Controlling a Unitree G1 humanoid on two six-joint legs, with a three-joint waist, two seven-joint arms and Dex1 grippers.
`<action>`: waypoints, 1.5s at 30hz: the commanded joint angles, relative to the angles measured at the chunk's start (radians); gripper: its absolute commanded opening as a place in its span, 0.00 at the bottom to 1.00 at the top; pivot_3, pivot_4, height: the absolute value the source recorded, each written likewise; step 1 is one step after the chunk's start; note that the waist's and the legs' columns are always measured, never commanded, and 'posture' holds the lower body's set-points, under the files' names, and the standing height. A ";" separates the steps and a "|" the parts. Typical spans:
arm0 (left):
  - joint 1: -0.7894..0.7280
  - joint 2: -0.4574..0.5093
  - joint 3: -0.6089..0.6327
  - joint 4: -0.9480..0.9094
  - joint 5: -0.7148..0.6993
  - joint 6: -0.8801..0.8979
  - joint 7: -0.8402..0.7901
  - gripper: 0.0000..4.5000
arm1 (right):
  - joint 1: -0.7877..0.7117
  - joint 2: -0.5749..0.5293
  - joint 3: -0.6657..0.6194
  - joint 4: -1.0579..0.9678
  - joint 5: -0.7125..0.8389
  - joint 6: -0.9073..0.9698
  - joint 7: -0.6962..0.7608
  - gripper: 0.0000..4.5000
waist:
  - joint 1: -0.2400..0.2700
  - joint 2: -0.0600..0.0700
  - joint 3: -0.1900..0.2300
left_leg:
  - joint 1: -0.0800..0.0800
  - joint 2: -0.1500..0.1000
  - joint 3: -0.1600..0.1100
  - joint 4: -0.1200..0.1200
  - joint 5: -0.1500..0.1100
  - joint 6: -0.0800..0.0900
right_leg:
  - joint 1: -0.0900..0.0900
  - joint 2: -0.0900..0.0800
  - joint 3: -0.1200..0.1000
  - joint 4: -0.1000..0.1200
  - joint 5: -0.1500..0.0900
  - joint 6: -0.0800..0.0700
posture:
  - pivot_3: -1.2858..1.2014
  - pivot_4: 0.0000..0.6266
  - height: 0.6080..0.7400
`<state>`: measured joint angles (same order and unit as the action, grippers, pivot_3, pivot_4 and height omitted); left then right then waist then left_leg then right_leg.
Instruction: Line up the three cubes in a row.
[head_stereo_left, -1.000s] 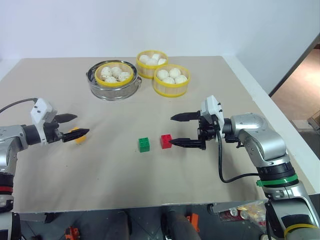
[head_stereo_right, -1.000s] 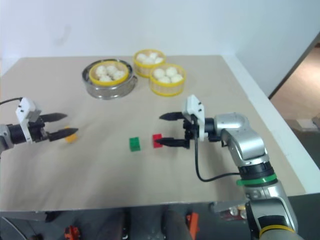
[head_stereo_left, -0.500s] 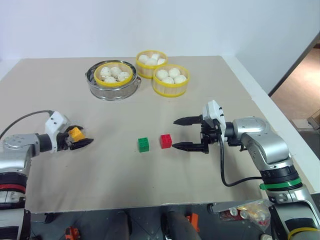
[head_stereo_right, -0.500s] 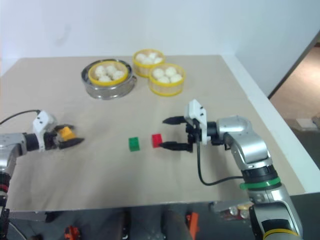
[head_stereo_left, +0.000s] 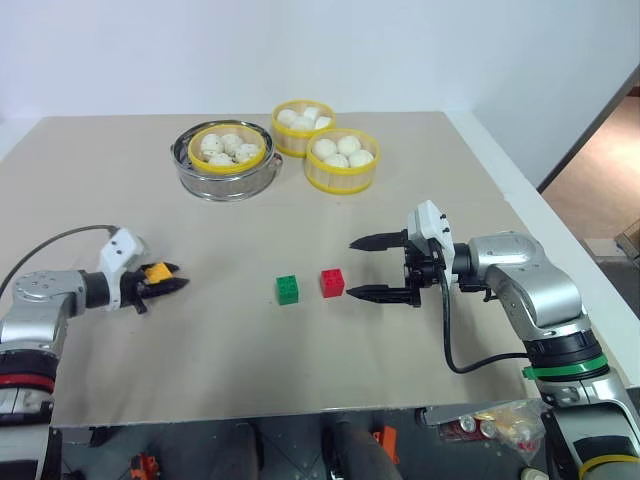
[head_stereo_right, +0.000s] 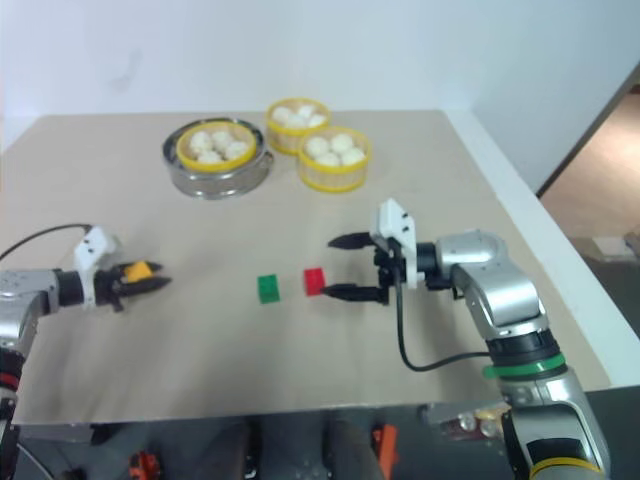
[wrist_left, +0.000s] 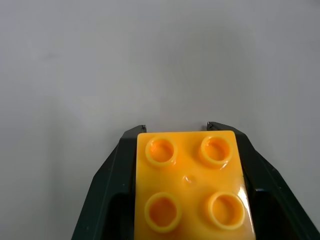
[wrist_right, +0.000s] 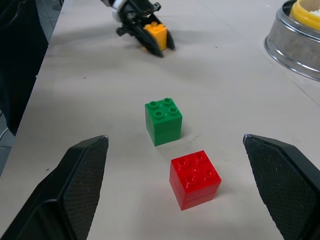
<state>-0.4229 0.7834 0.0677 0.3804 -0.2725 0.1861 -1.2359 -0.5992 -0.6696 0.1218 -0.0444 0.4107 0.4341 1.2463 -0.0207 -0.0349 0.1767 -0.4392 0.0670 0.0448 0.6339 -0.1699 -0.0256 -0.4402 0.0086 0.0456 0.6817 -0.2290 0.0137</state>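
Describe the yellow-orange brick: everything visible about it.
The yellow-orange brick is a small, glossy plastic toy block, squarish, with four round studs on top in a two-by-two grid. It sits upright, studs up, clamped between the two black fingers of the left gripper, one against each side. It is low over the left part of the tan table, well apart from the green brick and red brick; whether it touches the table cannot be told.
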 joint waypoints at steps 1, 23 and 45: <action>-0.010 0.004 -0.076 -0.173 -0.022 0.007 -0.098 0.31 | -0.029 -0.004 -0.004 0.001 -0.005 -0.020 0.012 1.00 | 0.002 0.000 0.000 | 0.000 0.000 0.000 0.000 0.000 0.000 | 0.000 0.000 0.000 0.000 0.000 0.000 | 0.52 0.24 1.00; -0.151 -0.119 -0.268 -0.016 0.091 -0.070 -0.185 0.31 | 0.006 -0.015 -0.009 -0.026 -0.011 -0.013 0.001 1.00 | -0.002 0.000 0.000 | 0.002 0.000 0.002 0.002 0.000 0.000 | 0.000 0.002 0.004 0.000 0.002 0.002 | 0.52 0.24 1.00; -0.159 -0.119 -0.269 0.019 0.133 -0.085 -0.148 0.31 | -0.001 -0.011 -0.003 -0.025 -0.010 -0.012 0.000 1.00 | -0.002 0.000 0.000 | 0.003 0.000 0.002 0.004 0.002 0.003 | 0.002 0.002 0.004 0.000 0.004 -0.002 | 0.52 0.24 1.00</action>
<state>-0.5804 0.6607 -0.1969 0.3729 -0.1663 0.0934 -1.4024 -0.5870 -0.6748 0.1284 -0.0386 0.3968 0.4309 1.2419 -0.0225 -0.0346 0.1765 -0.4363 0.0669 0.0466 0.6376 -0.1675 -0.0220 -0.4386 0.0107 0.0501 0.6821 -0.2245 0.0110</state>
